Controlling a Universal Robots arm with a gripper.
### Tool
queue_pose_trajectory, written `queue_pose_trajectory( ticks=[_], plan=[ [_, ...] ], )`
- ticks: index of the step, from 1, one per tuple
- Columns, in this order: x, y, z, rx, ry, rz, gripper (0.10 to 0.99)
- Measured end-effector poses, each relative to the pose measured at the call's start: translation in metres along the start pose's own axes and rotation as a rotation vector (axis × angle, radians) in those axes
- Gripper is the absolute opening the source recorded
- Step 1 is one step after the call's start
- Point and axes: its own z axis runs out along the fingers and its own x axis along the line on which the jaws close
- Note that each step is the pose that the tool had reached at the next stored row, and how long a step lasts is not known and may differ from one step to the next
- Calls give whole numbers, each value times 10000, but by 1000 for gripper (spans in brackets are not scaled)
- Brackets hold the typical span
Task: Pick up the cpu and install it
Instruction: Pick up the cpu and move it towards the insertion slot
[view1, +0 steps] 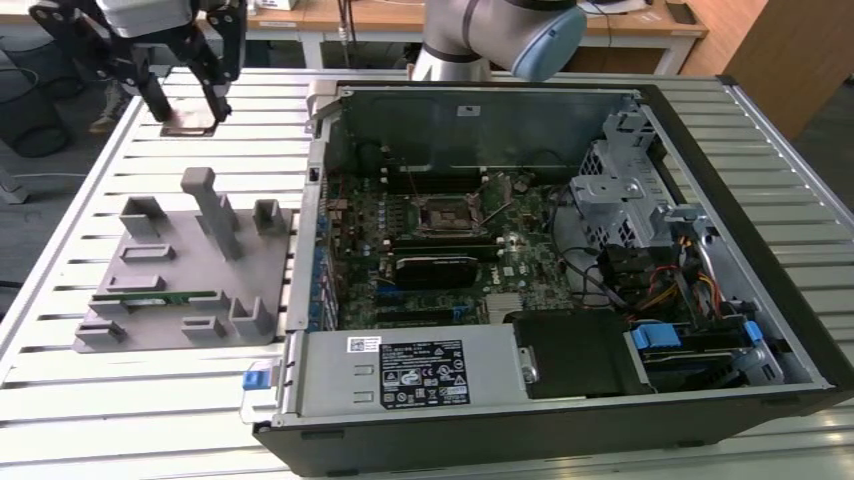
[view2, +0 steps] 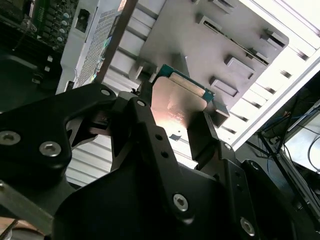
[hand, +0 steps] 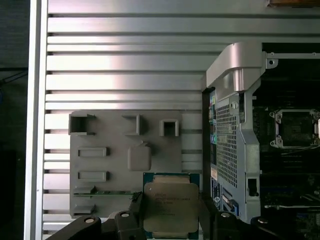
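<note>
Gripper (view1: 184, 108) has the cpu (view1: 188, 127) pinched between its fingers, held up off the slatted table (view1: 80, 190) near the far corner on the exterior view's left. The grey parts tray (view1: 160, 270) lies on the table close by. The open PC case (view1: 534, 445) sits right beside the tray, its socket (view1: 447, 214) empty.

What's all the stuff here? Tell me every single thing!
table: one, silver slats, under everything.
computer case: one, black, open, on the table.
motherboard: one, dark green, inside the case.
tray: one, grey, on the table at the exterior view's left of the case.
memory stick: one, green, in the tray.
cpu: one, silver with a green edge, gripped between the fingers.
arm: one, grey.
gripper: one, black, holding the cpu.
</note>
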Motion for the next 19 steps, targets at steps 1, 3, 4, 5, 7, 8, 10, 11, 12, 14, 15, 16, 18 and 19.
queue_pose_trajectory(
  ticks=[1,3,4,5,7,8,10,11,12,14,15,16,18,19],
  plan=[
    [-45,3,2,0,-1,-1,529],
    [-135,10,5,-1,-1,-1,529],
    [-180,14,5,0,-1,-1,529],
    [-229,18,6,1,0,0,529],
    [-314,27,10,-1,-1,-1,529],
    [-356,32,11,-1,-2,-2,529],
    [-433,46,13,0,0,-1,529],
    [-470,54,15,0,-1,0,529],
    [-509,64,17,-1,-2,0,529],
    [-575,87,20,0,0,-1,529],
    [-605,100,22,0,0,-1,529],
    [-636,112,25,0,0,-1,529],
    [-702,135,30,-1,-2,-1,529],
    [-735,144,31,0,-1,0,529]
  ],
)
